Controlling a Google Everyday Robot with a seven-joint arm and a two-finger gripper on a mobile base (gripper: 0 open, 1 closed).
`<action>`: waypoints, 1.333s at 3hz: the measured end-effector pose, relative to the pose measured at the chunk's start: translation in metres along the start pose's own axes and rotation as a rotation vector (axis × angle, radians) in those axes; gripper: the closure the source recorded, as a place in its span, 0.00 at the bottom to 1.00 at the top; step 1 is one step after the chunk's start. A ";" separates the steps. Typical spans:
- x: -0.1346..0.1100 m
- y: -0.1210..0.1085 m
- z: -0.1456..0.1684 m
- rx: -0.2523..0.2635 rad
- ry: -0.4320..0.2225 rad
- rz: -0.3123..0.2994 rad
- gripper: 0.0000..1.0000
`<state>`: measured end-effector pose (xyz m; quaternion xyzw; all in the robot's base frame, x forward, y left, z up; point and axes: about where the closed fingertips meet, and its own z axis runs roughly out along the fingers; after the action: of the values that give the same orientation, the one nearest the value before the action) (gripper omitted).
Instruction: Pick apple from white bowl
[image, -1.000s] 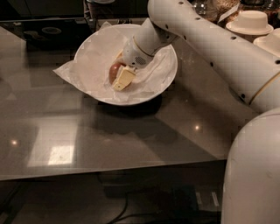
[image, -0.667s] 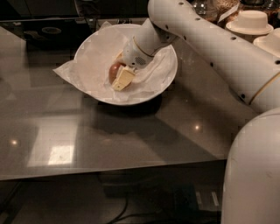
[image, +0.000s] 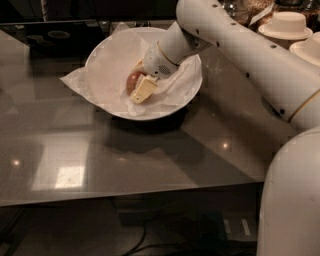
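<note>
Hardly anything has moved since a second ago: the arm (image: 240, 45) reaches in from the right at the same slant, and the gripper (image: 140, 86) sits in the same spot, low inside the white bowl (image: 195, 85), right on the apple (image: 133, 80). From where I stand, the gripper's cream-coloured tip lies across the near right side of the fruit and hides part of it. It has actually closed on the apple. The apple itself, reddish-brown and glossy, rests on the bottom of the bowl a little left of centre, on the crinkled white paper (image: 85, 82) that lines the bowl. One corner of that paper spills over the rim on the left and sticks out above the table (image: 100, 150). The bowl stands upright toward the back of the dark, shiny tabletop, which reflects a bright square of light near its front left edge. Off to the far right, behind the arm, stand stacks of small off-white dishes (image: 287, 22), well apart from the bowl. The robot's pale, rounded body (image: 295, 200) fills the lower right corner, close to the table's edge.
</note>
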<state>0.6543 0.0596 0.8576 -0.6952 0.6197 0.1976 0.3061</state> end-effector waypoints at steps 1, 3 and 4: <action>-0.007 -0.003 -0.022 0.003 -0.119 0.014 1.00; -0.028 0.003 -0.093 -0.044 -0.385 0.007 1.00; -0.033 0.019 -0.114 -0.105 -0.357 -0.020 1.00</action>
<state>0.6185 0.0068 0.9602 -0.6702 0.5372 0.3468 0.3767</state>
